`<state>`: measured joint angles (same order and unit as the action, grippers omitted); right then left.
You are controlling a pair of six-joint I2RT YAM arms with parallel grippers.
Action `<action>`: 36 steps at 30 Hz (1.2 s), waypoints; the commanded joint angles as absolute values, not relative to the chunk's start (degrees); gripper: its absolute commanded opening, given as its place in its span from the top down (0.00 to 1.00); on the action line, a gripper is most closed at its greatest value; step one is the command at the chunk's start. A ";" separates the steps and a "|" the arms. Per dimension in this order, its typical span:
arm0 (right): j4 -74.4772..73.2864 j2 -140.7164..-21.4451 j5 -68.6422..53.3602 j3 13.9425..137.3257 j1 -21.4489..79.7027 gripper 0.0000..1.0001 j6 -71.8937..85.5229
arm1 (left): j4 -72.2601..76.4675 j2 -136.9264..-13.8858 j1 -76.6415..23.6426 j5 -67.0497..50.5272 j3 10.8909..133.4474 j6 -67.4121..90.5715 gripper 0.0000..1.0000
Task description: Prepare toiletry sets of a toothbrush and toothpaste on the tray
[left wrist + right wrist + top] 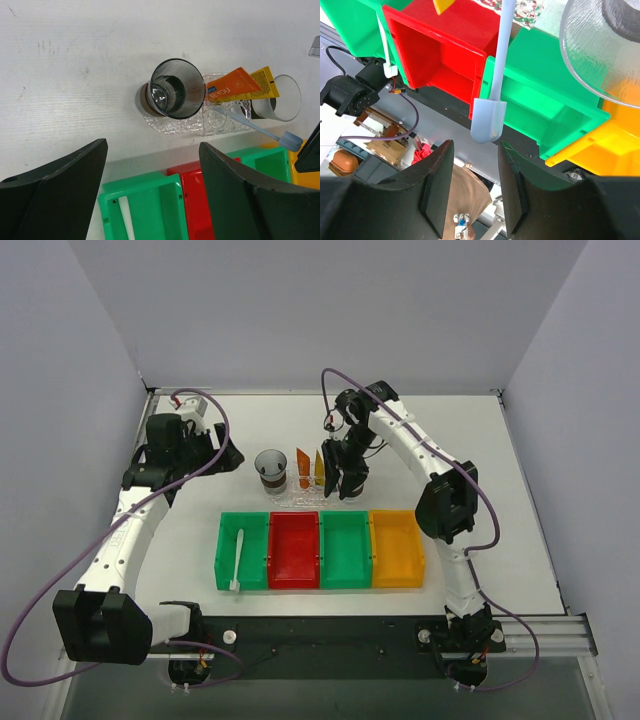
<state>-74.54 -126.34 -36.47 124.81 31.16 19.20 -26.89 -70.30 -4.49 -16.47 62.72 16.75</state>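
Observation:
The clear bumpy tray [194,125] [298,498] lies behind the row of bins. An orange tube [232,86] and a yellow-orange tube [265,81] lean on it, between a dark cup [172,89] and a clear cup [277,97]. A pale blue toothbrush [260,129] [490,120] slants from the tray, its head out over the bins. My right gripper [475,162] [349,488] is open; its fingertips stand apart just below the brush head, off it. A white toothbrush [238,558] lies in the left green bin [242,552]. My left gripper [152,147] [226,454] hangs open, holding nothing.
In front of the tray stand a red bin [294,550] [440,45], a second green bin [345,548] [540,95] and an orange bin [396,548] [615,145]. White walls close in the table on three sides. The arm bases and cables sit at the near edge.

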 commanded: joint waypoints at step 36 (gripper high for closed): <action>-35.09 -58.90 5.97 85.10 30.94 0.22 18.98 | -58.62 -55.63 -10.63 -3.96 54.41 23.11 0.26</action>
